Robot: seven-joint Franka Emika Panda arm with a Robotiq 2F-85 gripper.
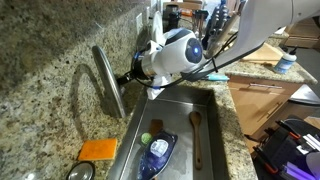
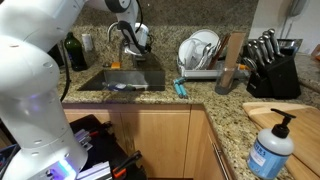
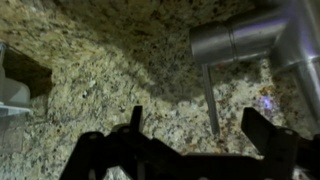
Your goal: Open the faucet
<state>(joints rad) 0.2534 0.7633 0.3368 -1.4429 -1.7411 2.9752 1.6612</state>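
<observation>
The faucet (image 1: 106,82) is a brushed-steel gooseneck tap with a flat arched spout at the back edge of the sink (image 1: 215,100). It also shows in an exterior view (image 2: 117,40). In the wrist view its steel body (image 3: 250,38) is at the upper right, and a thin lever (image 3: 210,100) points down from it over the granite. My gripper (image 3: 195,125) is open, with the lever's tip between its two fingers, touching neither. In both exterior views the gripper (image 1: 129,77) (image 2: 131,44) is close beside the faucet's base.
The sink holds a wooden spoon (image 1: 196,135), a blue dish-soap bottle (image 1: 158,152) and a green ball (image 1: 146,138). An orange sponge (image 1: 98,150) lies on the granite counter. A dish rack (image 2: 200,55), knife block (image 2: 272,65) and pump bottle (image 2: 272,150) stand on the counter.
</observation>
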